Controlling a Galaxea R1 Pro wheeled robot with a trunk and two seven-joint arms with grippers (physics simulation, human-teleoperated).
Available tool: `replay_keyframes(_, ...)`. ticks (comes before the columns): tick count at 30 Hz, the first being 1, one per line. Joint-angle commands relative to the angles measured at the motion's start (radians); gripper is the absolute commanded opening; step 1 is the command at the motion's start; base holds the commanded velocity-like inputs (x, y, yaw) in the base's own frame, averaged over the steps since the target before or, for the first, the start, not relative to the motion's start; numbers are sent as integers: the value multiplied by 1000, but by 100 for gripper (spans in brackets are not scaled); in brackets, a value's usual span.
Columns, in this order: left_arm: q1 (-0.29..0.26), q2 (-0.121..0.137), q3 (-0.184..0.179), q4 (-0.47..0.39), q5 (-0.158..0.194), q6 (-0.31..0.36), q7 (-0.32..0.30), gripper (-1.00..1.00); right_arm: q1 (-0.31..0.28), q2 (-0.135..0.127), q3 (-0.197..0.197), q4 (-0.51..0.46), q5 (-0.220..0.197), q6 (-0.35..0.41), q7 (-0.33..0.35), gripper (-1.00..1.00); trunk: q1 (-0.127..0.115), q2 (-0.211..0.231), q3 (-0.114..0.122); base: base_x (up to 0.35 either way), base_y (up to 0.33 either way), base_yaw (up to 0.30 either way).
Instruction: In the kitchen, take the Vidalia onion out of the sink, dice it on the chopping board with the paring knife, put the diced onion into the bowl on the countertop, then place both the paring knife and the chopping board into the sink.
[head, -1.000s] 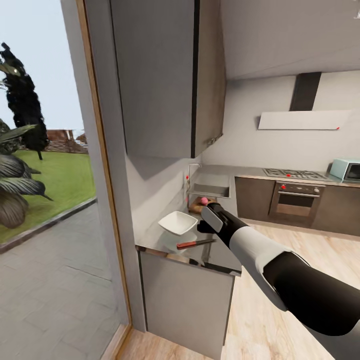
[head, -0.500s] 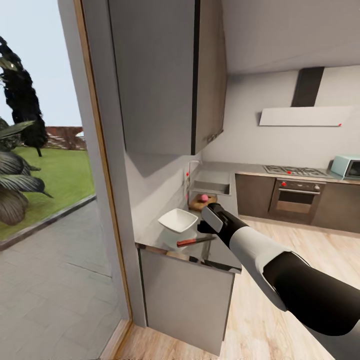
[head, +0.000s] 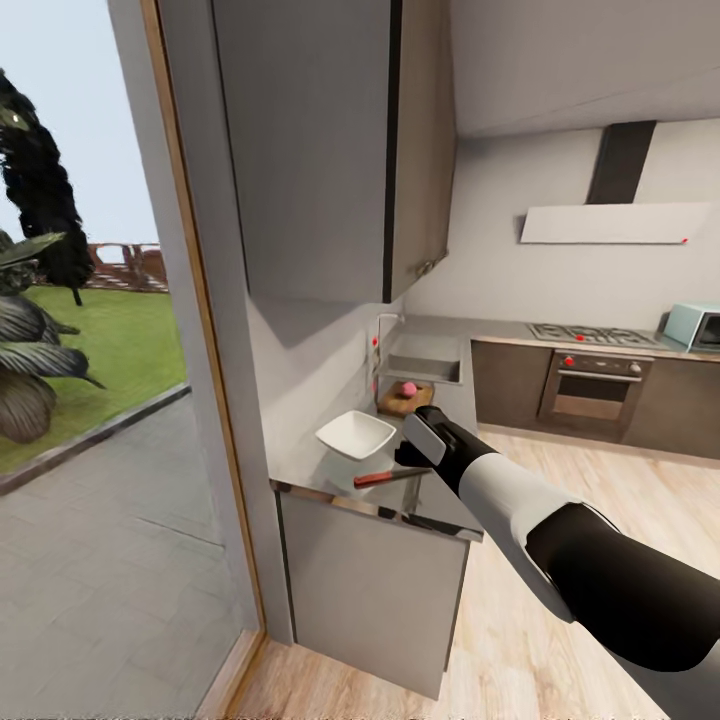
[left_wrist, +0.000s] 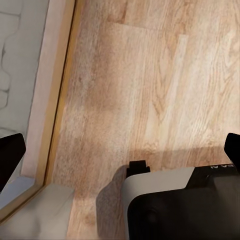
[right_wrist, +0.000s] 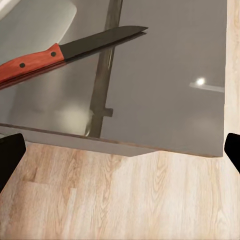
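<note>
The pinkish Vidalia onion (head: 408, 388) rests on the brown chopping board (head: 404, 400), just in front of the grey sink (head: 426, 368) with its chrome tap (head: 385, 324). Nearer to me on the dark glossy countertop (head: 325, 475) stand the white bowl (head: 356, 434) and the red-handled paring knife (head: 390, 476). My right gripper (head: 406, 455) hovers over the counter's near end, just right of the knife. In the right wrist view the gripper (right_wrist: 120, 152) is open, and the knife (right_wrist: 30, 62) lies apart from it. My left gripper (left_wrist: 120, 152) is open over the wood floor.
A tall cabinet (head: 320, 150) hangs above the counter, beside a glass wall (head: 100, 400) facing a garden. A hob (head: 590, 334), oven (head: 592, 395) and microwave (head: 695, 326) line the far wall. Pale wood floor (head: 560, 480) stretches to the right of the counter.
The whole head view has shifted slightly, so the camera has moved a little. The right arm keeps its pose, and the knife, bowl, board and onion lie as before.
</note>
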Motion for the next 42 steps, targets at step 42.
replay_keyframes(42, 1, -10, -8, 3, 7, -3, 1, 100, 1, 0, -17, 187, -253, -54, -38, 100, 0, -1, -51, 127, 95, 0)
